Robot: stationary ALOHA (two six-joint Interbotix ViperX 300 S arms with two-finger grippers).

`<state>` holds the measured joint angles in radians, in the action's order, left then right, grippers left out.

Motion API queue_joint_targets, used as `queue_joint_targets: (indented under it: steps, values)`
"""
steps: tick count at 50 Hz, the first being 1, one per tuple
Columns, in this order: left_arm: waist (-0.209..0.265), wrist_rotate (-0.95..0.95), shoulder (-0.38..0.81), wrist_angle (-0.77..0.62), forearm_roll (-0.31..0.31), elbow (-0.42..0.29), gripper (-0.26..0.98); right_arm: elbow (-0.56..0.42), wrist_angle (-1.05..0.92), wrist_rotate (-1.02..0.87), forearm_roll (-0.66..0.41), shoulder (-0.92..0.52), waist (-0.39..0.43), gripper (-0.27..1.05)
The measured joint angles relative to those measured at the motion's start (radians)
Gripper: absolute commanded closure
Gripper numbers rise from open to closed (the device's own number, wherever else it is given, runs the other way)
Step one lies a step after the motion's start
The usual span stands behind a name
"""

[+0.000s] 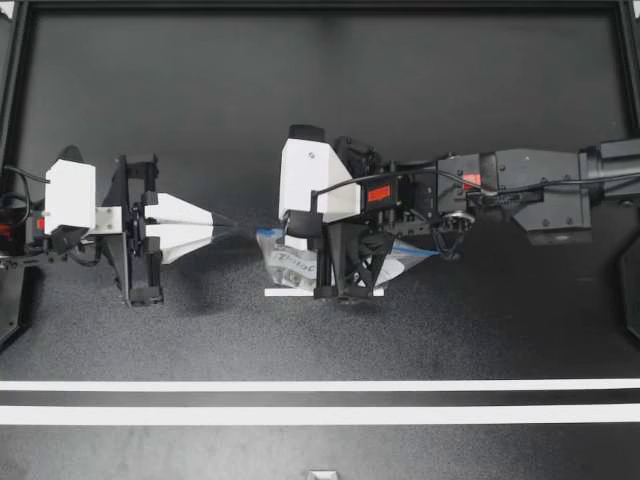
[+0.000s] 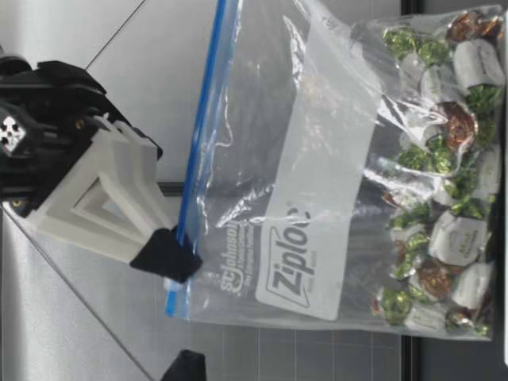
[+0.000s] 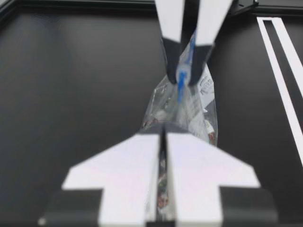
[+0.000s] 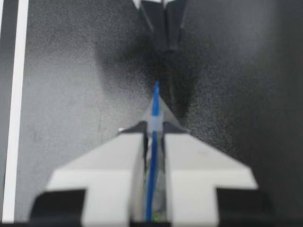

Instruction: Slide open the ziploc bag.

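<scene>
Grip first: our right gripper (image 1: 290, 245) is clamped on the blue zip strip (image 2: 202, 135) of the ziploc bag (image 1: 283, 262), close to the end that faces our left gripper (image 1: 222, 228). The left gripper's fingers are pressed together on nothing, and it sits just off that end. The strip's long axis runs along the line between the two grippers, so we judge any slide must travel along that line, away from the left arm. The low view alone shows the bag upright on the desk (image 1: 300, 100), sweets (image 2: 444, 159) at its bottom. The right wrist view shows the gap between the strip's end and the left gripper.
</scene>
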<state>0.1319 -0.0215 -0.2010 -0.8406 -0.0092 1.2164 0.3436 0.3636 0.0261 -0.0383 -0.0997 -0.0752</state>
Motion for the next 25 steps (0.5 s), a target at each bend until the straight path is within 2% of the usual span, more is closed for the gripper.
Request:
queue_joint_targets:
  steps: [9, 16, 20, 25]
  values:
    - [-0.002, 0.000, -0.012, -0.002, 0.000, 0.000, 0.85, -0.002, -0.008, -0.002, 0.000, -0.018, 0.003, 0.62]
    - [-0.002, 0.000, -0.012, -0.002, 0.003, 0.002, 0.77, -0.002, -0.011, -0.002, 0.000, -0.023, 0.003, 0.52]
    - [0.000, 0.000, -0.012, -0.002, 0.003, 0.003, 0.67, 0.000, -0.017, -0.002, 0.000, -0.023, 0.003, 0.48]
    - [-0.002, 0.002, -0.009, -0.002, 0.005, 0.005, 0.47, -0.002, -0.031, -0.006, 0.002, -0.023, 0.003, 0.47]
